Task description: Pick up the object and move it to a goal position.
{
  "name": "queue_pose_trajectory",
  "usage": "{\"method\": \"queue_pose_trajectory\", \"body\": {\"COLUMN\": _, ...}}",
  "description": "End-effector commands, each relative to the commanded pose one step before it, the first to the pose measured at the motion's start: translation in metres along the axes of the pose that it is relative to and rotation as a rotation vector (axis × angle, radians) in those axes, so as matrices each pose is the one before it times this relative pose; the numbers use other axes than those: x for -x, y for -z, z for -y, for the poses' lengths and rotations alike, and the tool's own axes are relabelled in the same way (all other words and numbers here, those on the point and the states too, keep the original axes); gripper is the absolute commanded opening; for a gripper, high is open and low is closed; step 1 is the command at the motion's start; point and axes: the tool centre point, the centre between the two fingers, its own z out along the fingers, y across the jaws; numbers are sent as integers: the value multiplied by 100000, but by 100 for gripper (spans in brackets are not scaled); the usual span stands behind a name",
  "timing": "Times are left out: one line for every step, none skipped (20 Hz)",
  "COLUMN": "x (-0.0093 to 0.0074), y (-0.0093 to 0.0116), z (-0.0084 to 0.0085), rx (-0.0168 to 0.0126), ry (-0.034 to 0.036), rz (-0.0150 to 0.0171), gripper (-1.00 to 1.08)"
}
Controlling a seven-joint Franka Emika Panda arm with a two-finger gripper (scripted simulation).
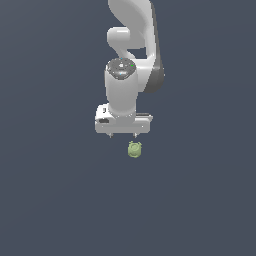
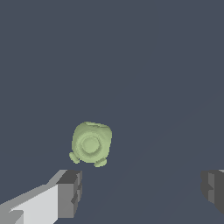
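The object [image 1: 134, 149] is a small pale yellow-green lumpy ball lying on the dark grey floor. In the wrist view the object [image 2: 91, 144] shows a round dimple on top and two small nubs at its edge. My white gripper [image 1: 123, 135] hangs well above the floor, a little toward the exterior view's left of the object. It is open, its two fingertips far apart with nothing between them. In the wrist view the gripper [image 2: 141, 192] frames bare floor, and the object lies just beyond one of the grey pads [image 2: 70, 193], outside the gap.
The white arm [image 1: 131, 40] rises behind the gripper toward the top of the exterior view. Uniform dark grey floor [image 1: 50, 200] surrounds the object on all sides.
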Motion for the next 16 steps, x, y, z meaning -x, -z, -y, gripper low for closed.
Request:
{"method": "queue_pose_trajectory", "body": {"x": 0, "y": 0, "z": -1, "rx": 0, "ry": 0, "rz": 0, "gripper": 100}}
{"method": "queue_pose_trajectory", "body": {"x": -23, "y": -17, "z": -4, "rx": 0, "ry": 0, "rz": 0, "gripper": 100}}
{"method": "queue_pose_trajectory", "body": {"x": -35, "y": 38, "z": -129, "rx": -96, "ry": -163, "rz": -147, "gripper": 100}}
{"method": "queue_pose_trajectory", "body": {"x": -72, "y": 27, "z": -163, "rx": -116, "ry": -192, "rz": -176, "gripper": 100}}
{"method": "queue_pose_trajectory", "body": {"x": -97, "y": 44, "z": -228, "rx": -156, "ry": -253, "rz": -244, "gripper": 100}}
{"method": "queue_pose_trajectory", "body": {"x": -118, "y": 63, "z": -284, "rx": -183, "ry": -282, "rz": -296, "gripper": 100}}
{"method": "queue_pose_trajectory", "body": {"x": -110, "y": 76, "z": -278, "rx": -166, "ry": -229, "rz": -278, "gripper": 100}}
{"method": "queue_pose_trajectory", "body": {"x": -80, "y": 77, "z": -220, "rx": -121, "ry": -133, "rz": -209, "gripper": 100}}
{"method": "queue_pose_trajectory", "body": {"x": -54, "y": 57, "z": -145, "rx": -65, "ry": -38, "rz": -116, "gripper": 100}}
{"method": "queue_pose_trajectory", "body": {"x": -22, "y": 56, "z": -86, "rx": -41, "ry": 13, "rz": -73, "gripper": 100}}
{"method": "queue_pose_trajectory", "body": {"x": -5, "y": 22, "z": -18, "rx": -1, "ry": 49, "rz": -3, "gripper": 100}}
{"method": "queue_pose_trajectory", "body": {"x": 15, "y": 9, "z": 9, "rx": 0, "ry": 0, "rz": 0, "gripper": 100}}
{"method": "queue_pose_trajectory", "body": {"x": 12, "y": -57, "z": 74, "rx": 31, "ry": -27, "rz": 56, "gripper": 100}}
{"method": "queue_pose_trajectory", "body": {"x": 13, "y": -95, "z": 92, "rx": 14, "ry": -151, "rz": 29, "gripper": 100}}
{"method": "queue_pose_trajectory", "body": {"x": 11, "y": -141, "z": 114, "rx": -1, "ry": -276, "rz": 4, "gripper": 100}}
{"method": "queue_pose_trajectory", "body": {"x": 11, "y": -187, "z": 145, "rx": -10, "ry": -381, "rz": -9, "gripper": 100}}
